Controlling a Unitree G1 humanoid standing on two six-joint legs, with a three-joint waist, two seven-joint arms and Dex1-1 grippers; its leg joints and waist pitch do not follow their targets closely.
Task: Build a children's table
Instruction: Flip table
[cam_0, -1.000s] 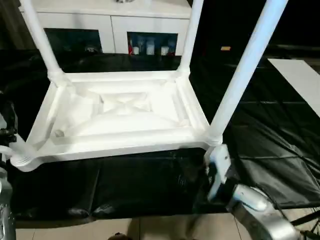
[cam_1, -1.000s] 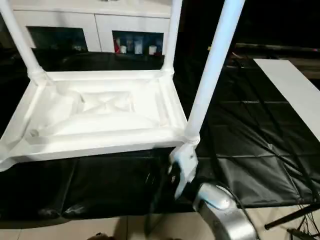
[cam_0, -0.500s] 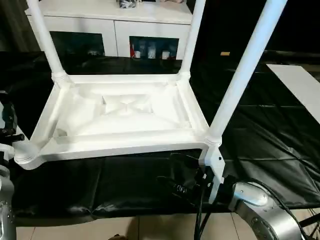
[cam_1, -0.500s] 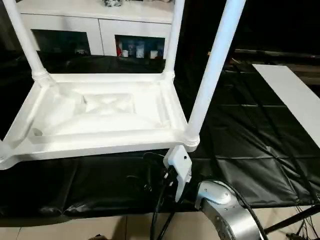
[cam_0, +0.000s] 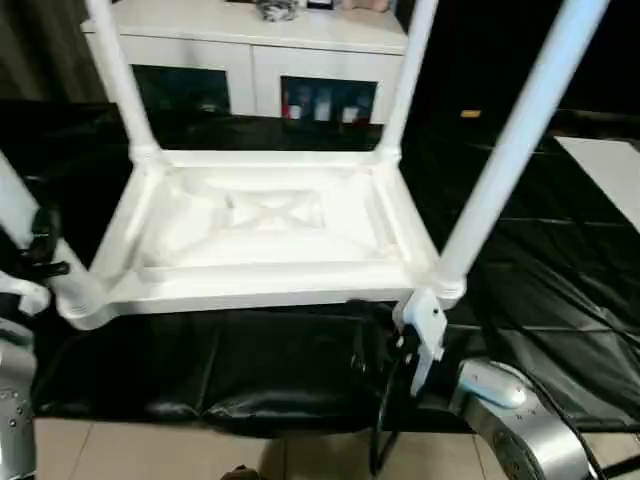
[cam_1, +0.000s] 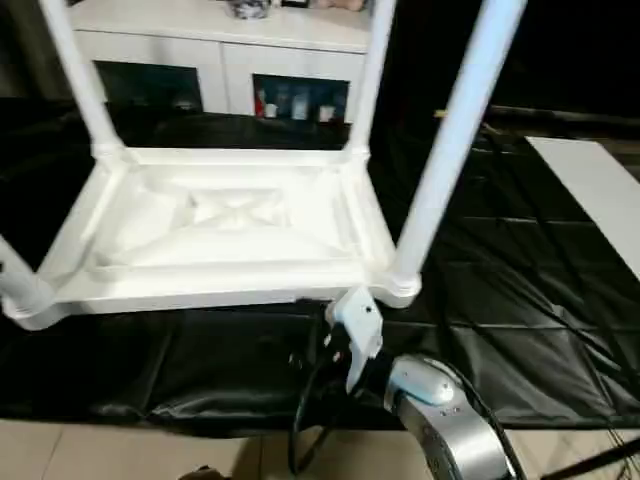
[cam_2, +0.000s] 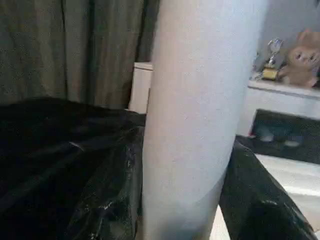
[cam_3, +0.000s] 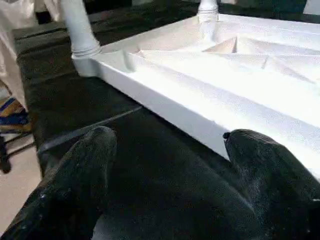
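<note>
The children's table lies upside down on black cloth, its white ribbed tabletop (cam_0: 260, 285) facing up. Legs stand in the far left (cam_0: 120, 80), far right (cam_0: 405, 80) and near right (cam_0: 500, 160) corner sockets. At the near left corner a fourth leg (cam_2: 195, 125) rises from its socket. My left gripper (cam_0: 45, 250) is shut around that leg just above the socket. My right gripper (cam_3: 165, 175) is open with nothing between its fingers. It hovers low over the cloth in front of the tabletop's near rim, by the near right corner.
A white cabinet (cam_0: 250, 50) with dark glass doors stands behind the table. A white board (cam_0: 610, 170) lies at the right on the black cloth (cam_0: 250, 370). Black cables (cam_0: 385, 430) hang by my right forearm (cam_0: 510, 420). Tiled floor runs along the near edge.
The camera has shifted, bringing the near left corner and its leg further into the picture. My left fingers have closed in on that leg. The right gripper stays open near the near right corner.
</note>
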